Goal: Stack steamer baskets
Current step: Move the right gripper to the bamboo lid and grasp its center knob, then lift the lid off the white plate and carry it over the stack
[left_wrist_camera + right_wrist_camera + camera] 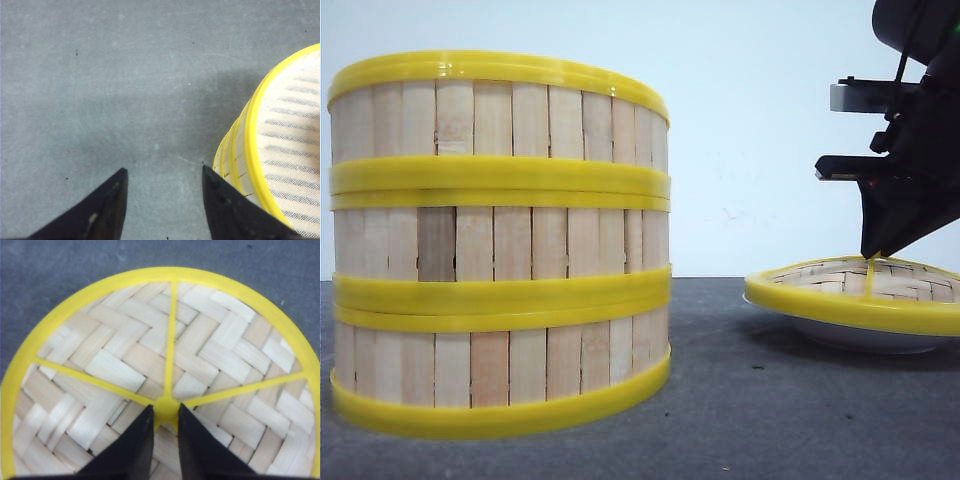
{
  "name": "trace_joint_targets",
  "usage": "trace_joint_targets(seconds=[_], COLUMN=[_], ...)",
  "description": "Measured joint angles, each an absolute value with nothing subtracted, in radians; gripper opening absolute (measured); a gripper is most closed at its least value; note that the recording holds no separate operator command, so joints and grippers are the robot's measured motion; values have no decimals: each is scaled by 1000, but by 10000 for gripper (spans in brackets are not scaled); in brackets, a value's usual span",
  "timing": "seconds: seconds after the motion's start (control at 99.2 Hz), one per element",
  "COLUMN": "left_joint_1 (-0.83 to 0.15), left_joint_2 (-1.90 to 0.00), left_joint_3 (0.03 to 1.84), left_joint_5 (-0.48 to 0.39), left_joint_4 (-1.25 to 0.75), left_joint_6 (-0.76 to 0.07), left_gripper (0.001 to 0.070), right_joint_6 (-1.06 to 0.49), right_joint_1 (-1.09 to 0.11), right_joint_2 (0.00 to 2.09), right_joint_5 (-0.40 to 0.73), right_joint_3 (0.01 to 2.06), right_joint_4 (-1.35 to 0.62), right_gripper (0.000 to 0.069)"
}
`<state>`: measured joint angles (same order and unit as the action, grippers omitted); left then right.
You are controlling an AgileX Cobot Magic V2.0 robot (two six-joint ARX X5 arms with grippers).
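Pale wood slats and thick yellow plastic rims: three round shallow steamer baskets [500,240], stacked one on another, rims meeting in doubled yellow bands. Standing upright on the left of the grey matte table [740,400], close to the front camera.

Seen again from the left wrist at the edge of the view [290,150], with the top basket's striped pale floor showing from above. Just beside the black left gripper [165,172], next to one of its fingers [225,200] but not between the two. Spread wide, holding nothing, only bare table beneath the gap.

Well apart from the black right gripper [880,250], off at the right side of the table. Poised there, tip down, at the top of a woven bamboo lid with a yellow rim [910,285], itself lying slightly tilted on a white shallow plate [860,338].

From the right wrist, the woven top of the lid [100,365] crossed by thin yellow spokes meeting at a small yellow hub [166,415]. Right gripper [165,407] narrowed to a slim gap, one finger on each side of that hub. Impossible to tell whether pressing on it or merely flanking it.
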<state>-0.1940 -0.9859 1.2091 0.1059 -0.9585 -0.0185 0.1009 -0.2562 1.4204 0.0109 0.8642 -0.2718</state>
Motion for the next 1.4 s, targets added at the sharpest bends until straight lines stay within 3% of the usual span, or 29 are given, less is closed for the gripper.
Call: trace_joint_targets(seconds=[0.393, 0.817, 1.21, 1.401], left_joint_1=[-194, -194, -194, -194], left_joint_2=[-986, -987, -987, -987], left_joint_3=[1209, 1209, 1209, 1209], left_joint_5=[106, 106, 106, 106], left_joint_4=[-949, -898, -901, -901], left_joint_6=[-19, -19, -23, -23], left_gripper=[276, 276, 276, 276], right_joint_6=[69, -13, -47, -74], right_joint_1=[-262, -297, -532, -654], right_joint_2=[1361, 1356, 1421, 1513], right_joint_5=[-65, -422, -437, -369], right_joint_3=[1030, 1407, 1602, 1697], right_joint_4=[-441, -670, -753, -806], right_gripper=[48, 48, 48, 48])
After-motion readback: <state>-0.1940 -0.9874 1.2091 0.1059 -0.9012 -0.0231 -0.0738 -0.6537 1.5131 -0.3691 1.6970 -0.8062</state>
